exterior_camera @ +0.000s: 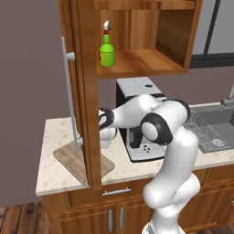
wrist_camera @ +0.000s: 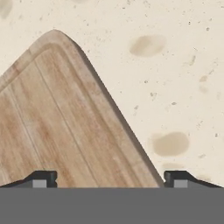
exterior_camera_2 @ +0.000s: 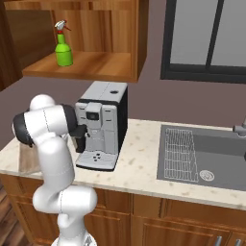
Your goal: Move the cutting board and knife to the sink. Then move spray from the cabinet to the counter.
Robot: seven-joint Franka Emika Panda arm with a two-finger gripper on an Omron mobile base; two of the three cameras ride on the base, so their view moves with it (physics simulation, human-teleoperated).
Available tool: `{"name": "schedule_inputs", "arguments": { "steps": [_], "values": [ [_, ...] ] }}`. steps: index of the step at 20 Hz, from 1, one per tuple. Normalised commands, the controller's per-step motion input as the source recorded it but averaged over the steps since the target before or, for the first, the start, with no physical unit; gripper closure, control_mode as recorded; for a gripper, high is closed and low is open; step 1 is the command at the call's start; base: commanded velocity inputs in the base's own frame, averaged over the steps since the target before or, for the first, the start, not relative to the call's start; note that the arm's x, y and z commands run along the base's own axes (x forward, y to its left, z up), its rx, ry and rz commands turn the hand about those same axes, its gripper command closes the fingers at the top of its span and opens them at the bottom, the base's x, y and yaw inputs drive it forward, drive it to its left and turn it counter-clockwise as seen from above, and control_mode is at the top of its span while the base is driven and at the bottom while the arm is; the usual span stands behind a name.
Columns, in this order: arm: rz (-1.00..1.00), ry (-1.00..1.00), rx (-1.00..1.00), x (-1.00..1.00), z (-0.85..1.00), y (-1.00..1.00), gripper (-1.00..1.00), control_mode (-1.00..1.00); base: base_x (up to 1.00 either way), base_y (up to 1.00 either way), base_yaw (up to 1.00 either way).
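Note:
The light-brown cutting board (wrist_camera: 57, 122) lies flat on the beige counter (wrist_camera: 175, 65), one rounded corner pointing up in the hand view. My gripper (wrist_camera: 111, 180) hovers open above the board's right edge, one fingertip over the wood and the other over bare stone, nothing between them. In the left base view the board (exterior_camera: 73, 160) sits at the counter's left end, partly behind the open cabinet door. The green spray (exterior_camera: 107, 48) (exterior_camera_2: 63, 48) stands upright on the cabinet (exterior_camera: 151, 64) shelf. The sink (exterior_camera: 219, 125) (exterior_camera_2: 216, 149) is at the right. The knife is out of view.
A black and silver coffee machine (exterior_camera: 137, 137) (exterior_camera_2: 103, 122) stands on the counter between board and sink. The open cabinet door (exterior_camera: 89, 91) with its long silver handle (exterior_camera: 68, 91) hangs right in front of my hand. A wire rack (exterior_camera_2: 180, 153) lies in the sink's left basin.

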Motion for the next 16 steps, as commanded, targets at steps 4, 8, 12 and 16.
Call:
{"name": "schedule_inputs", "arguments": {
  "steps": [4, 8, 12, 16],
  "values": [
    [0.00, 0.01, 0.00, -0.68, -0.35, 0.00, -1.00, -1.00, 0.00, 0.00, 0.00],
    [0.00, 0.02, 0.00, -0.67, -0.30, 0.00, -1.00, -1.00, 0.00, 0.00, 0.00],
    [0.00, 0.02, 0.00, -0.69, -0.27, 0.00, -1.00, -1.00, 0.00, 0.00, 0.00],
    [0.00, 0.05, 0.00, -0.73, -0.21, 0.00, -1.00, -1.00, 0.00, 0.00, 0.00]
  ]
}}
